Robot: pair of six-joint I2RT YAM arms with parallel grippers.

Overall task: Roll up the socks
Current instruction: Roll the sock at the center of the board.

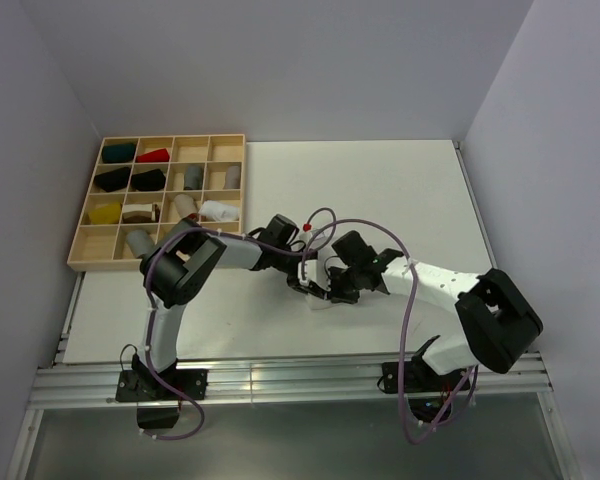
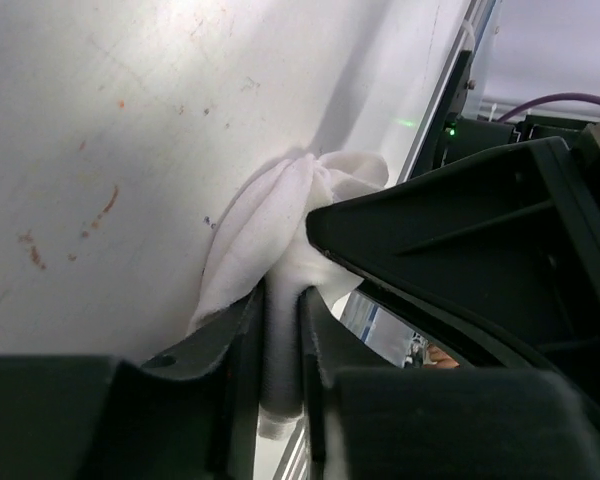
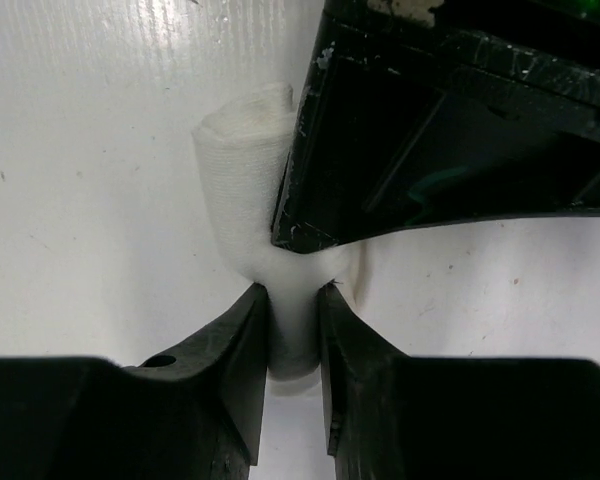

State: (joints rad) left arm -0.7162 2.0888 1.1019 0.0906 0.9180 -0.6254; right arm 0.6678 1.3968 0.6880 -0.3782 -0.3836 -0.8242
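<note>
The white sock (image 2: 280, 215) lies bunched on the white table, and both grippers pinch it. My left gripper (image 2: 282, 300) is shut on one fold of it. My right gripper (image 3: 293, 300) is shut on its other end, where the sock (image 3: 242, 170) shows as a rolled tube. In the top view the two grippers meet near the table's middle, the left gripper (image 1: 298, 275) close beside the right gripper (image 1: 330, 287), with the sock mostly hidden between them. The grey striped sock is not in view.
A wooden compartment tray (image 1: 85, 262) stands at the back left, holding small cloth bundles: red (image 1: 152, 156), black (image 1: 113, 178), yellow (image 1: 105, 212), grey (image 1: 193, 178). Purple cables loop over the arms. The table's near edge is a metal rail (image 1: 280, 380).
</note>
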